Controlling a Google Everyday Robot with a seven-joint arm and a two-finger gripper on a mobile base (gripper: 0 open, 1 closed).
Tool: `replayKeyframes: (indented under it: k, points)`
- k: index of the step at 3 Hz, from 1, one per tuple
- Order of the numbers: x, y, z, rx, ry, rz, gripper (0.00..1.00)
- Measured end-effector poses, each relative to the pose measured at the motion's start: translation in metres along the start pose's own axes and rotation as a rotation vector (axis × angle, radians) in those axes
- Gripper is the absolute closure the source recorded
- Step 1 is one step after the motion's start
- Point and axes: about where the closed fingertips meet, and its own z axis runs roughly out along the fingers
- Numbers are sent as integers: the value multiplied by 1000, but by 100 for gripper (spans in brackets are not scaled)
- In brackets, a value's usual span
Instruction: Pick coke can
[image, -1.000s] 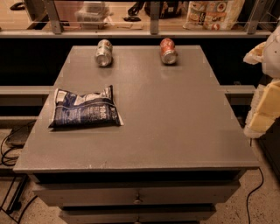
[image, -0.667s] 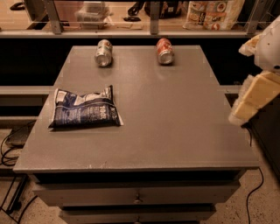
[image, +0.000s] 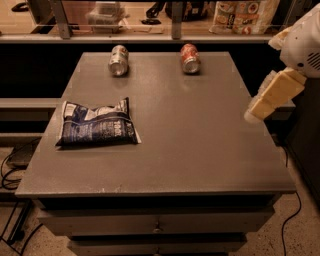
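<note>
The coke can (image: 190, 58), small and red-orange with white markings and a silver top, lies on its side at the far right of the grey table (image: 200, 150). My gripper (image: 261, 105) hangs at the right edge of the table, in front of and to the right of the can, well apart from it. Its cream fingers (image: 272, 92) point down and to the left, and it holds nothing.
A silver-and-green can (image: 119, 60) lies on its side at the far left of the table. A dark blue chip bag (image: 95, 124) lies flat at the left. A shelf with packages (image: 240, 15) runs behind the table. Cables (image: 10, 170) lie on the floor at left.
My gripper has swung left, from beyond the table's right edge to over that edge. The view has not shifted. The coke can rolled slightly; nothing else on the table moved.
</note>
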Motion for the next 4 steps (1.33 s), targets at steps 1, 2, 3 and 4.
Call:
replayKeyframes:
  k: [1,2,3,4]
  points:
    - [-5,-4,31,-42,-56,74,0]
    - [-30,-15,73,-79,-194,149,0]
    - [-52,-44,103,-29,-338,248,0]
    - [-53,-44,107,-29,-345,258,0]
